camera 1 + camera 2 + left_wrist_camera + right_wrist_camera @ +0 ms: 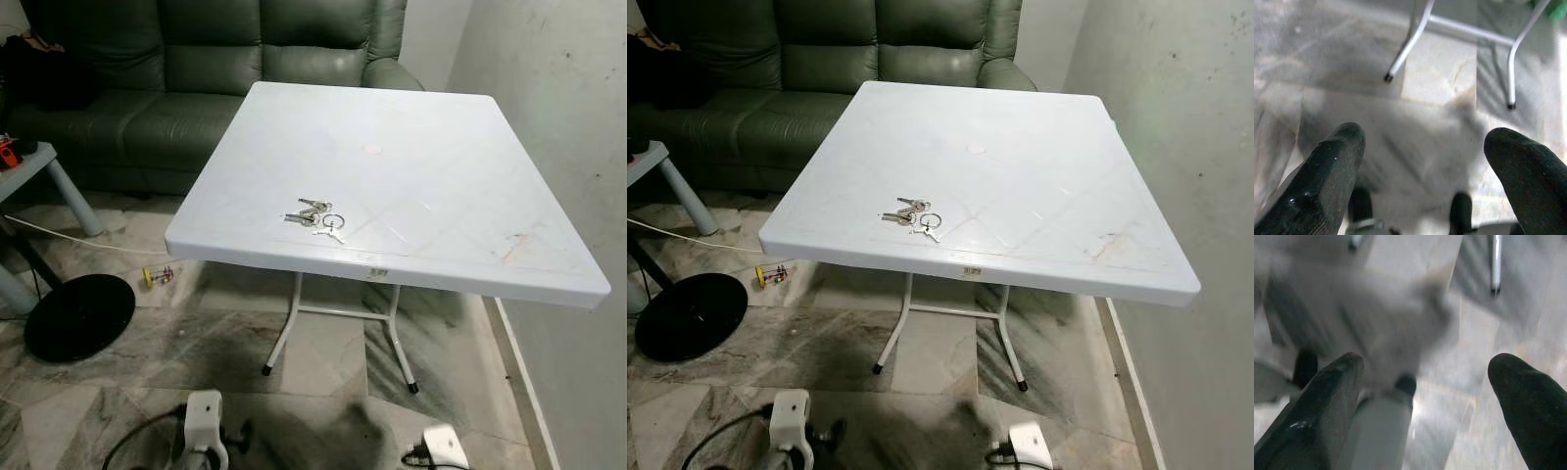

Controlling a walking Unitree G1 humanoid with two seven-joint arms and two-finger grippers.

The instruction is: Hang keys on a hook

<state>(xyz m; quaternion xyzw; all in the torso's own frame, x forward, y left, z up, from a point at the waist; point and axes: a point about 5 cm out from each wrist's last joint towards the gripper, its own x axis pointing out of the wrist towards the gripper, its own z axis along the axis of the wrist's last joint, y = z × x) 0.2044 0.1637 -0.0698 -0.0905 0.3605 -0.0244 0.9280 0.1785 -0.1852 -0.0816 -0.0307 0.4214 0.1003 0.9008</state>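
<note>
The counter (pixel 441 186) hides the tops of its own white legs (pixel 284 328) and the floor beneath it. On it, near the front edge, the keys (pixel 315 217) are small but clear enough to tell apart. Left of the counter, the green sofa (pixel 196 78) is cut off by the top edge, and a small table (pixel 29 166) by the left edge. In the wrist views the marble floor (pixel 1435 73) is blurred, and the black fingers (pixel 1327 176) of the left hand and those (pixel 1528 406) of the right hand are cut off at the bottom edge.
</note>
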